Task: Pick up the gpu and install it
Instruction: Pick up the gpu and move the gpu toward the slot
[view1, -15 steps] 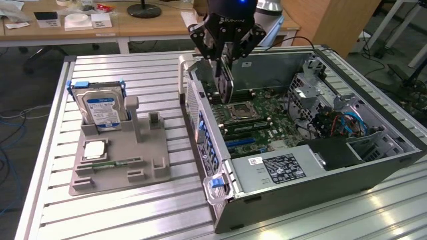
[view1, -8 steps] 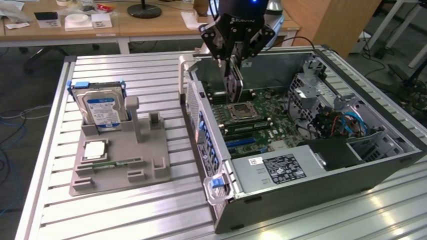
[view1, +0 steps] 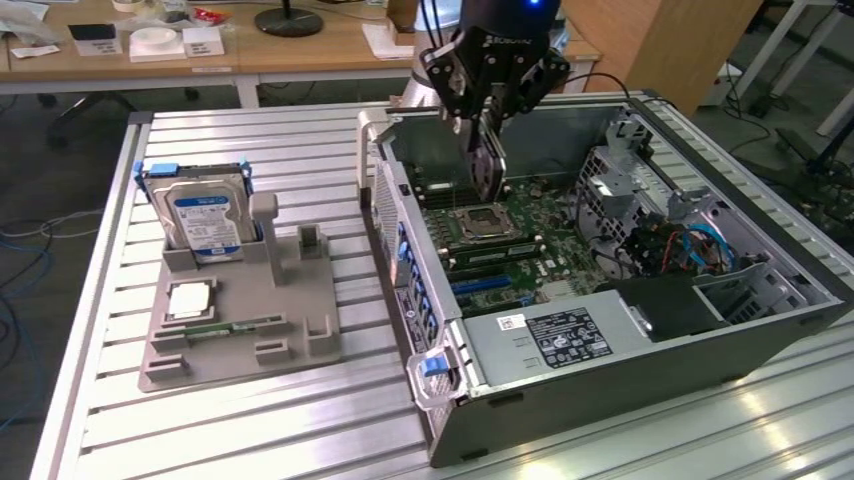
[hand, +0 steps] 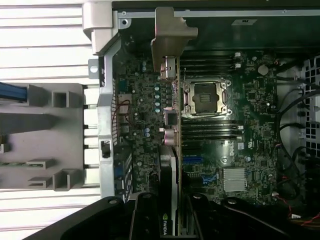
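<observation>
Holding the gpu (view1: 483, 165) edge-on by its upper edge, our tool (view1: 483, 128) is closed partway onto the card, which hangs above the motherboard (view1: 534, 245) inside the open case (view1: 641, 395). We judge alignment matters most here: card upright, silver bracket (hand: 172, 35) toward the case's rear wall, lower edge level with the board, no tilt.

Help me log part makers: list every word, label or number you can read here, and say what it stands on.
"NVIDIA": on the gpu, at the end gripped by the hand.
Too blurred to read: lettering on the hand's body.
Too small to read: power supply label.
Too small to read: hard drive label.
Too small to read: print on the motherboard.
</observation>
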